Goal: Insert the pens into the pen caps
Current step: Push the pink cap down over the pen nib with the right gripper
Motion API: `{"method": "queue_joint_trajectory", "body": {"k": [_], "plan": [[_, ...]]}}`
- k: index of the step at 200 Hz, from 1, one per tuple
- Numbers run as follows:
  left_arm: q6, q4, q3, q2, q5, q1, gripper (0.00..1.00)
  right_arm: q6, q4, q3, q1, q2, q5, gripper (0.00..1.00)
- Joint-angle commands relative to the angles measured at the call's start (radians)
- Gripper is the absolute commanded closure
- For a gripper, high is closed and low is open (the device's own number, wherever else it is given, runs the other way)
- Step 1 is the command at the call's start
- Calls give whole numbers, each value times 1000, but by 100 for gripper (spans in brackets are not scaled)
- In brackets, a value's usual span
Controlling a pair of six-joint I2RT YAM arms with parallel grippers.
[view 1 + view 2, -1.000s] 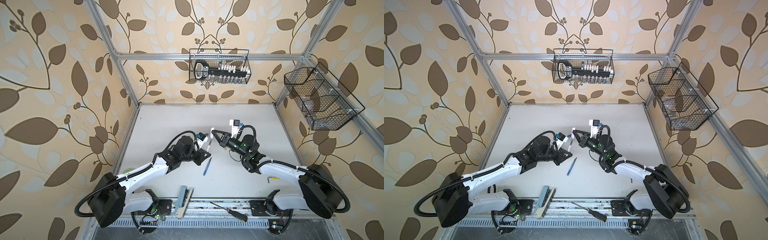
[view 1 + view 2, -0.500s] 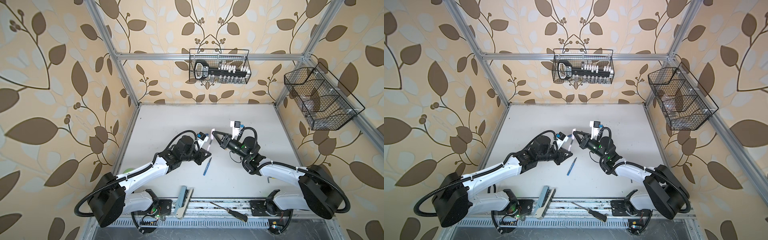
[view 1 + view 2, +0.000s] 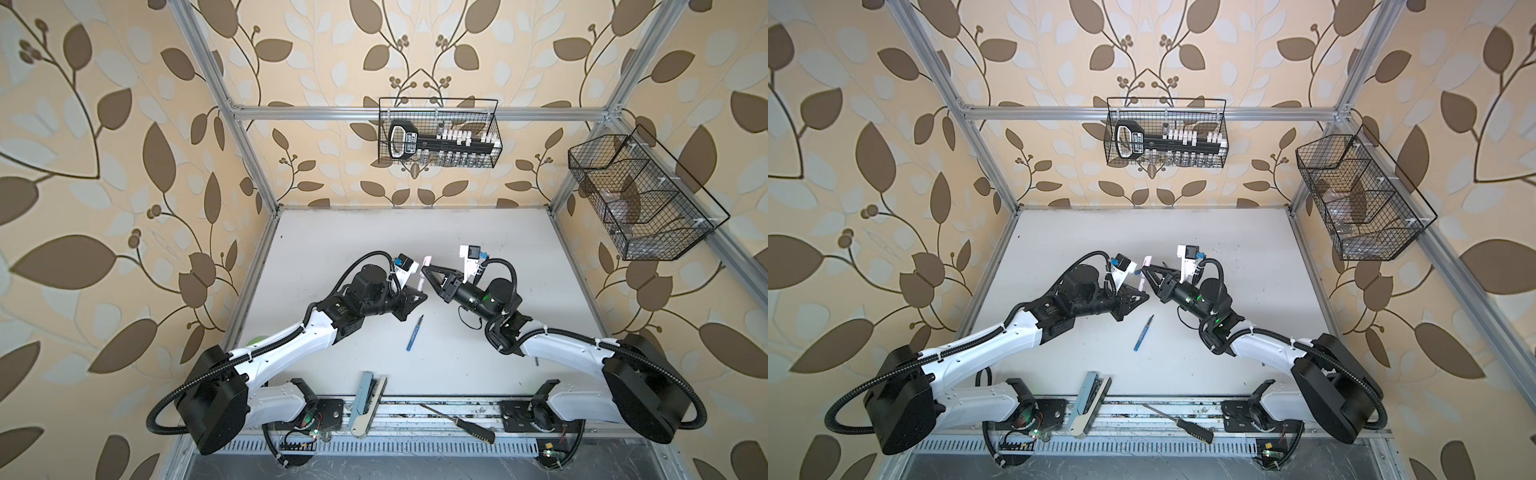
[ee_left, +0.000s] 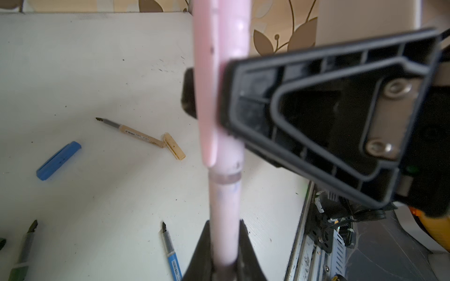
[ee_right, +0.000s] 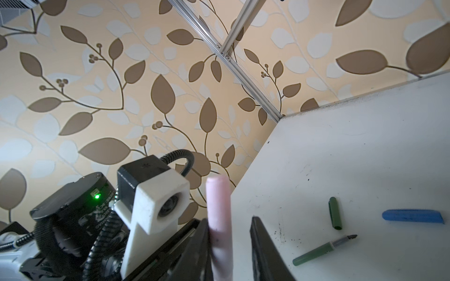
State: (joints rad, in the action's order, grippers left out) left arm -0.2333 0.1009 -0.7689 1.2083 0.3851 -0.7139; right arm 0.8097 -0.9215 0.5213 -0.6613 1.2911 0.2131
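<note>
Left wrist view: the left gripper (image 4: 224, 227) pinches the pink pen (image 4: 225, 202) tight, up above the white table (image 4: 97, 73). The pink cap (image 4: 220, 73) sits on the pen's far end. The right gripper (image 5: 229, 220) has its jaws spread, one on each side of the cap. A blue pen (image 3: 415, 334) lies flat on the table near them.
</note>
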Motion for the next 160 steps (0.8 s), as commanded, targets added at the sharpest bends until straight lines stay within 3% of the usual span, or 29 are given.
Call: {"method": "queue_joint_trajectory", "body": {"k": [1, 34, 78, 143, 160], "plan": [[32, 35, -49, -12, 15, -2, 86, -78, 105, -3, -9, -81, 5, 56], [34, 16, -47, -3, 39, -2, 87, -98, 225, 36, 38, -155, 59, 53], [38, -1, -41, -4, 50, -2, 91, -140, 366, 159, 65, -115, 126, 52], [47, 1, -40, -7, 52, -4, 93, -115, 405, 233, 77, -41, 170, 56], [50, 2, -40, -7, 52, -5, 93, -96, 387, 235, 83, -32, 183, 61]]}}
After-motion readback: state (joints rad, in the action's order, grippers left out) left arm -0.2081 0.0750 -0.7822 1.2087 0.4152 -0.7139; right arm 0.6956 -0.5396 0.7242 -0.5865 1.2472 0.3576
